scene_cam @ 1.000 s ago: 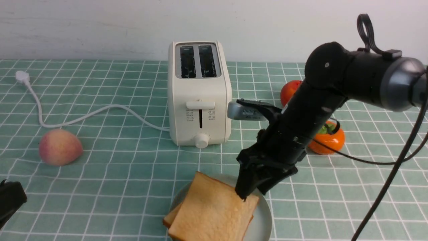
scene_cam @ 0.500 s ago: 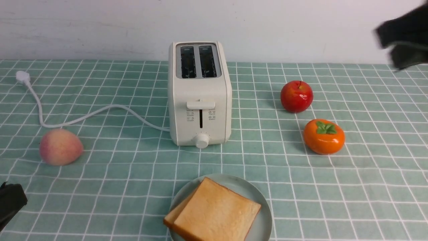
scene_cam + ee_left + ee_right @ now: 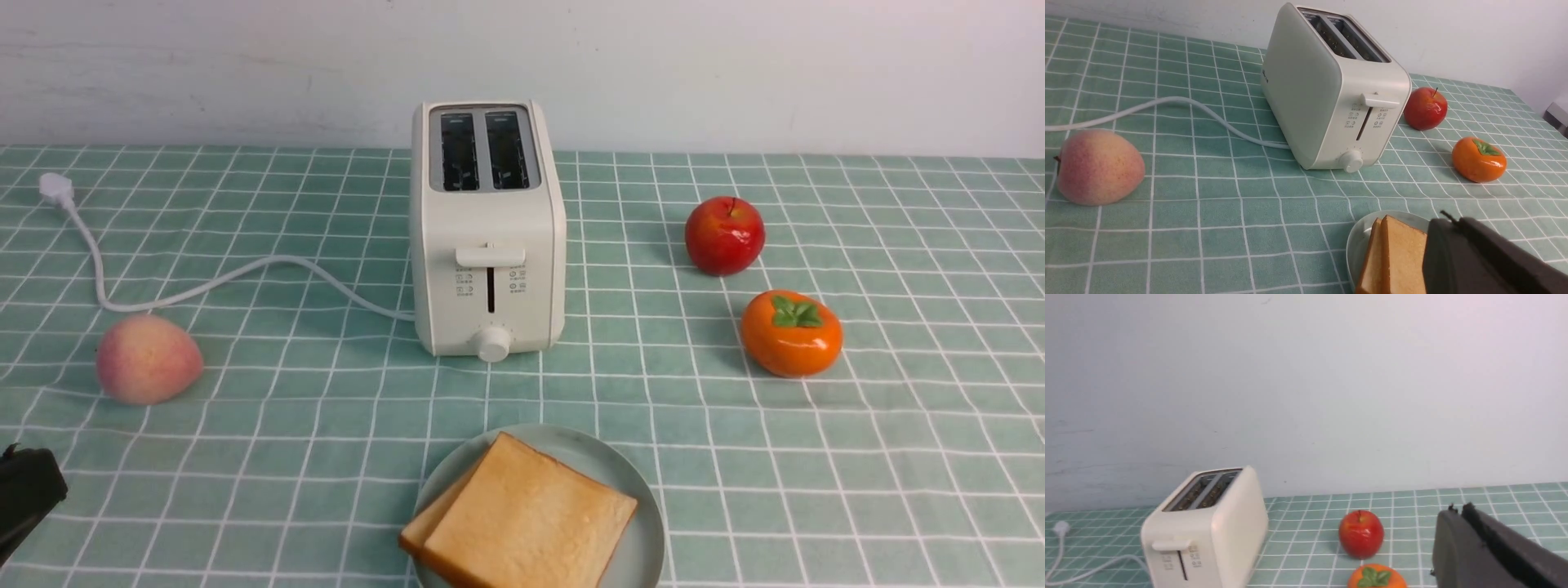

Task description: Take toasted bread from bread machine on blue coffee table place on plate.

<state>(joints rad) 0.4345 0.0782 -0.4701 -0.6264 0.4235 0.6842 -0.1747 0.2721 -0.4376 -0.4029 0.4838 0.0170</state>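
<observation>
Two slices of toasted bread (image 3: 526, 523) lie stacked on the pale plate (image 3: 645, 535) at the front of the blue coffee table (image 3: 326, 425); the left wrist view has the toasted bread (image 3: 1396, 253) on the plate (image 3: 1357, 245) too. Behind stands the cream bread machine (image 3: 487, 229), both slots empty. My left gripper (image 3: 1449, 222) is shut and holds nothing, well to the left of the plate. Only a dark corner of the left gripper (image 3: 24, 490) shows at the front view's left edge. My right gripper (image 3: 1457, 510) is shut and empty, held off to the right, out of the front view.
A peach (image 3: 147, 359) lies at the left by the white cord (image 3: 204, 282) and plug (image 3: 53, 189). A red apple (image 3: 724, 235) and an orange persimmon (image 3: 790, 333) sit right of the toaster. A white wall closes the far side.
The right arm let go of the top slice, drew back up and right out of the front view, and its jaws shut. The slice settled flat. The left arm stayed put.
</observation>
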